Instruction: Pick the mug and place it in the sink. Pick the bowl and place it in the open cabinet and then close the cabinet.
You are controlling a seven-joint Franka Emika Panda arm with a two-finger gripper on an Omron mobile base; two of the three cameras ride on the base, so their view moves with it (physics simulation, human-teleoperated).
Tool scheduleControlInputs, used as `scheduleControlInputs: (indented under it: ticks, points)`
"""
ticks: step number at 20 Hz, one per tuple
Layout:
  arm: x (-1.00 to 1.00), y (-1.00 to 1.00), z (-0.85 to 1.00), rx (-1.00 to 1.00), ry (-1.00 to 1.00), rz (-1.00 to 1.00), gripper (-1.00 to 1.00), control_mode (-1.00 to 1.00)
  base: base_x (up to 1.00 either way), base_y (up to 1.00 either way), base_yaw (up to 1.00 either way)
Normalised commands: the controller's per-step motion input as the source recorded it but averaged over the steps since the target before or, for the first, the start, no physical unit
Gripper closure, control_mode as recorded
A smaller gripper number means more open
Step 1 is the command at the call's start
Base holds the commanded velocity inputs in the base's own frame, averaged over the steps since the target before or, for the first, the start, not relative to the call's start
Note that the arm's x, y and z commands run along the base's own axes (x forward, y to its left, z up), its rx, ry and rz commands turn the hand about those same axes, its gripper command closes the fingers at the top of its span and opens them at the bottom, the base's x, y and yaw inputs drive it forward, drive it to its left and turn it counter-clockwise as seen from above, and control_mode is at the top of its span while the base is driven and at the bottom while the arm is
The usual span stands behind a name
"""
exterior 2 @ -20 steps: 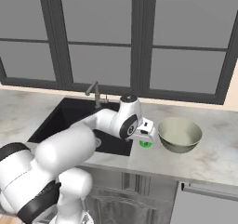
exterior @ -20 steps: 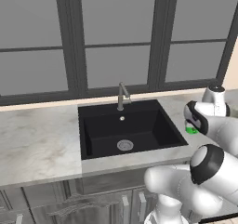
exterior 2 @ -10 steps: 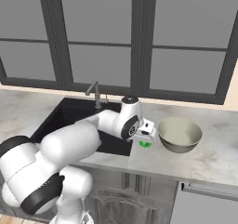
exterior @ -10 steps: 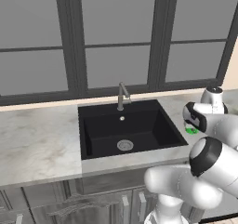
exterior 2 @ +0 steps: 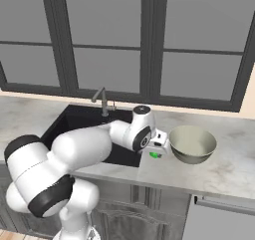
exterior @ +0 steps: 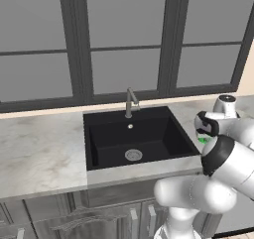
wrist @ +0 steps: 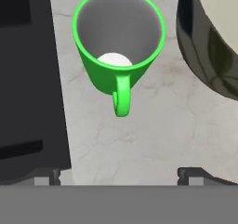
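Gripper (wrist: 120, 174): jaws at full spread, holding nothing; in the hand view the two dark tips rise at the bottom, one on each side, with the mug between and beyond them, not touched
Mug (wrist: 118, 51): bright green, upright on the counter, mouth open toward the hand camera, handle turned toward the tips; a pale round patch shows on its inner bottom
Mug position: between the sink and the bowl, near both, touching neither
Mug, right base view (exterior 2: 155, 155): a small green patch under the white hand
Bowl (exterior 2: 192, 143): upright on the counter, just beside the hand, on the side away from the sink
Sink (exterior: 136, 136): black basin with round silver drain, set in the counter
Faucet (exterior: 130, 101): grey, at the rear edge of the sink
Counter (exterior: 37, 149): pale marbled surface below the dark-framed windows (exterior: 124, 39)
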Motion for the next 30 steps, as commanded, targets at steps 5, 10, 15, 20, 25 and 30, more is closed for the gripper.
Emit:
scheduleControlInputs:
  ticks: [5,10,15,20,25,30]
  points:
    - [0.18,-0.08,-0.12,0.00,0.00,0.00,-1.00,-1.00,0.00,0.00,0.00]
    - [0.21,-0.10,-0.11,0.01,0.00,0.00,-1.00,-1.00,0.00,0.00,0.00]
    - [0.17,-0.08,-0.12,0.00,0.00,0.00,-1.00,-1.00,0.00,0.00,0.00]
    - [0.20,-0.02,-0.17,0.00,0.00,0.00,-1.00,-1.00,0.00,0.00,0.00]
    - [0.20,-0.03,-0.15,0.00,0.00,0.00,-1.00,-1.00,0.00,0.00,0.00]
    - [0.14,-0.04,-0.13,0.00,0.00,0.00,-1.00,-1.00,0.00,0.00,0.00]
